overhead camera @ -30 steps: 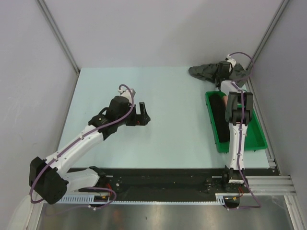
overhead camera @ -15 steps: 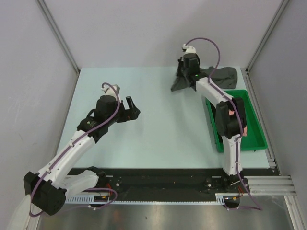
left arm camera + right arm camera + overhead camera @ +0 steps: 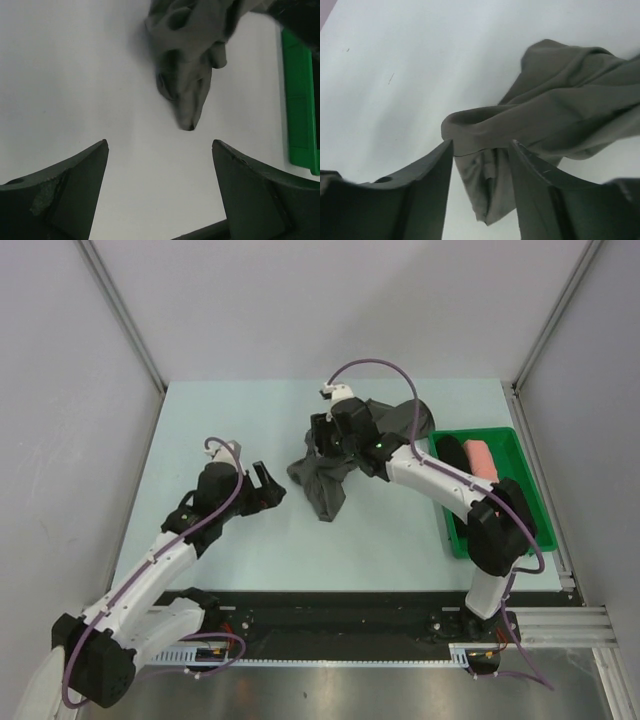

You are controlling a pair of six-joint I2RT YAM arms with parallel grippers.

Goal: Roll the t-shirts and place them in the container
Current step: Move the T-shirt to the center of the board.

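Observation:
The dark charcoal grey t-shirt (image 3: 326,488) is bunched at my opening right gripper (image 3: 322,452) over the middle of the table, its tail trailing back towards the tray. In the right wrist view the gripper (image 3: 481,147) is half open at a fold of the grey t-shirt (image 3: 560,115). My left gripper (image 3: 268,486) is open and empty, just left of the shirt's tip; the left wrist view shows the gripper (image 3: 160,150) with the grey t-shirt (image 3: 192,65) ahead of it. The salmon pink t-shirt (image 3: 482,458) and the black t-shirt (image 3: 452,452) lie rolled in the green tray.
The green plastic tray (image 3: 522,490) stands at the table's right edge; its rim shows in the left wrist view (image 3: 299,100). Grey walls enclose the table on the left, back and right.
My right gripper has carried the grey t-shirt from the back right corner leftwards and nearer to the table's middle. My left arm has drawn back and down a little.

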